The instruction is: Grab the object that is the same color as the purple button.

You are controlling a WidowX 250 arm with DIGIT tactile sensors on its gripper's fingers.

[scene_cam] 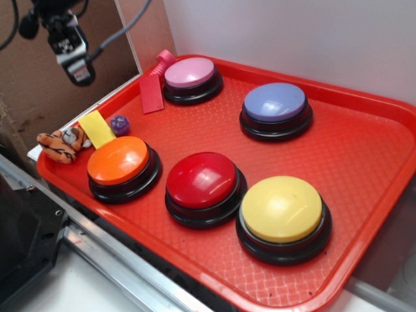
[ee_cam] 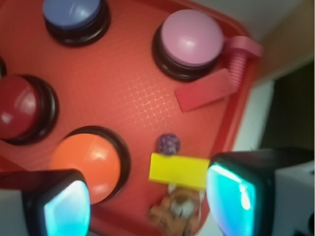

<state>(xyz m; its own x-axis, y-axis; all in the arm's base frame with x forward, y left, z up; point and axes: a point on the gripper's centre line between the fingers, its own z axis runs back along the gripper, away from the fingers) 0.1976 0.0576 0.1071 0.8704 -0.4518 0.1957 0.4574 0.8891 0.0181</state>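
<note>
**Hovering open over the tray corner, ball just ahead of the jaws**

Hovering above the red tray [scene_cam: 364, 169], the gripper [ee_cam: 147, 204] shows w/ jaws spread wide and nothing between them; in the wrist view the two pads glow cyan at bottom left and bottom right. In the exterior view the arm hangs high at upper left, well clear of everything on the tray.

Around the jaws: the yellow strip [ee_cam: 179, 170] lies directly between the pads and slightly ahead, flat, long side running across the gap. Just behind it, nearer the camera, the tiger plush [ee_cam: 177, 211] sits at the tray edge. The orange button [ee_cam: 88, 162] is next to the left pad, partly hidden by it. Further ahead: the red flat block [ee_cam: 206, 91], the pink screw-shaped piece [ee_cam: 238, 56] by the tray rim, and the pink button [ee_cam: 192, 39]. The red button [ee_cam: 19, 108] sits off ahead-left. The yellow button [scene_cam: 281, 211] shows only in the exterior view.

The purple ball [ee_cam: 169, 144] rests on the tray floor just beyond the yellow strip, touching or nearly touching its far edge, roughly centred btwn the jaws. The strip lies between the ball and the pads; the orange button crowds it from the left. Being round, the ball has no long axis or facing to speak of.

The purple button [ee_cam: 74, 14] is far ahead-left, well apart from the ball.
</note>
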